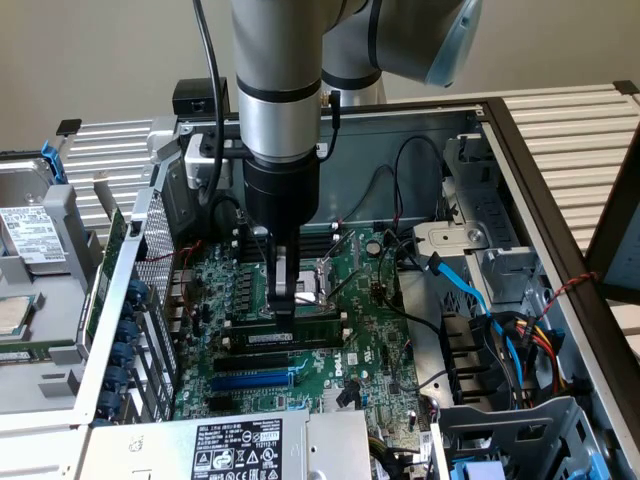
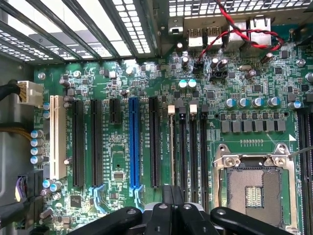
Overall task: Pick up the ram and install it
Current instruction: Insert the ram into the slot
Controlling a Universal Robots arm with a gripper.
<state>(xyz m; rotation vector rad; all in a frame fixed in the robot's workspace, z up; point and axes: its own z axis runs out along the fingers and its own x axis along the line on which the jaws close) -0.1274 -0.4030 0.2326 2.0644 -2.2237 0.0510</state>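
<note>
I am pinching the long, thin green circuit-board ram (image 1: 305, 332) with my claw (image 1: 285, 315), whose black fingers are drawn narrow onto the stick's upper edge, a little toward the exterior view's left of its middle. The ram is sitting low inside the open grey metal computer case (image 1: 420, 125), over the large green motherboard (image 1: 375, 330), and appears to be standing on its long edge with its white-labelled face turning toward the exterior camera. Its long axis is running across the exterior view from left to right, rising slightly toward the right, parallel to the long black slots (image 1: 250, 362) and the blue slot (image 1: 250, 380) just beside it. My silver and grey arm (image 1: 280, 90) is dropping straight down from above, wrist vertical, claw pointing at the board. In the wrist view my claw (image 2: 172, 192) is closing together beside the square metal processor socket (image 2: 254, 191), in line with the slots.
</note>
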